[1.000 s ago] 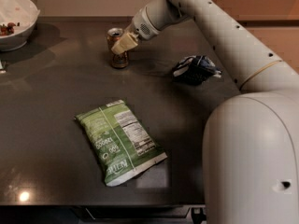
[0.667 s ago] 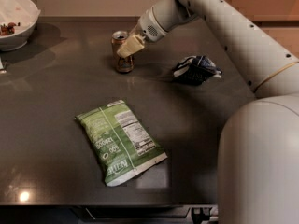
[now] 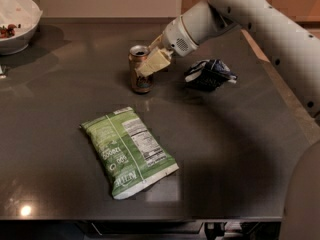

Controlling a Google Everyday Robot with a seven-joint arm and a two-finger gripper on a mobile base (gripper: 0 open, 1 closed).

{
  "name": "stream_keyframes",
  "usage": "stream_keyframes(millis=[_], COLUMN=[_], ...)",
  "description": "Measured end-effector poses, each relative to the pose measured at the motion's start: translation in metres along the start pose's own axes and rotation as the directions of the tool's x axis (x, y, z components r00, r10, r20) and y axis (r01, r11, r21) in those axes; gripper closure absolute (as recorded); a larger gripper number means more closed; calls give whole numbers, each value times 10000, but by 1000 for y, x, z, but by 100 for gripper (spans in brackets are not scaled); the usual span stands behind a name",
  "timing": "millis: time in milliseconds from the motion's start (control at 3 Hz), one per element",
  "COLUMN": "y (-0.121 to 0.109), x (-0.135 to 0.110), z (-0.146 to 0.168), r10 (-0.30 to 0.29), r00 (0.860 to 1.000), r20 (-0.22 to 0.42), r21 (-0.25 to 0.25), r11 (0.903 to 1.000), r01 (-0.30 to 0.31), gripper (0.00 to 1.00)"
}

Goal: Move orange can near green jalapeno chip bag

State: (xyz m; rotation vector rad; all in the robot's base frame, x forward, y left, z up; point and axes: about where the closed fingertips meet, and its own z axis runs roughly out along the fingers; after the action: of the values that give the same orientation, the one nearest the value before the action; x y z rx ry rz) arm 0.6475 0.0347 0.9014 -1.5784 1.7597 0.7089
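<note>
Item 1. Gripper (image 3: pixel 148 64): toward the far edge of the tabletop (image 3: pixel 240 134), a little left of that edge's middle, at the end of a white arm (image 3: pixel 260 14) that comes in from the far right corner. It is clamped on the orange can (image 3: pixel 139 78). One pale finger (image 3: pixel 156 59) lies slantwise across the can's upper right side, and the other is hidden behind the can.

Item 2. Orange can: upright, silver top showing, in the gripper's hold (whether its base touches the tabletop cannot be told).

Item 3. Green jalapeno chip bag (image 3: pixel 129 151): lying flat, nutrition panel up, near the front edge and left of its middle. It is set on a slant, with one white end seam pointing at the front edge. It is apart from the can, which sits beyond its far end.

Item 4. Dark navy bag (image 3: pixel 209 75): crumpled, just right of the gripper, toward the far right corner.

Item 5. White bowl (image 3: pixel 15 29): at the far left corner, partly cut off, with some reddish bits inside.
</note>
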Motion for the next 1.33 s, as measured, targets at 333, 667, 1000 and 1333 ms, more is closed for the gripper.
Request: stream_keyframes(millis=[333, 667, 1000, 1333], y=[31, 57, 72, 85], x=[15, 28, 33, 36], z=[-16, -31, -41, -47], r10=[-223, -458, -680, -833], r00=[9997, 9989, 9976, 9963], r20=[135, 94, 88, 203], r21=[-487, -766, -894, -1063], r11=[9986, 9960, 9936, 9907], r01=[229, 464, 685, 850], gripper=[100, 100, 82, 58])
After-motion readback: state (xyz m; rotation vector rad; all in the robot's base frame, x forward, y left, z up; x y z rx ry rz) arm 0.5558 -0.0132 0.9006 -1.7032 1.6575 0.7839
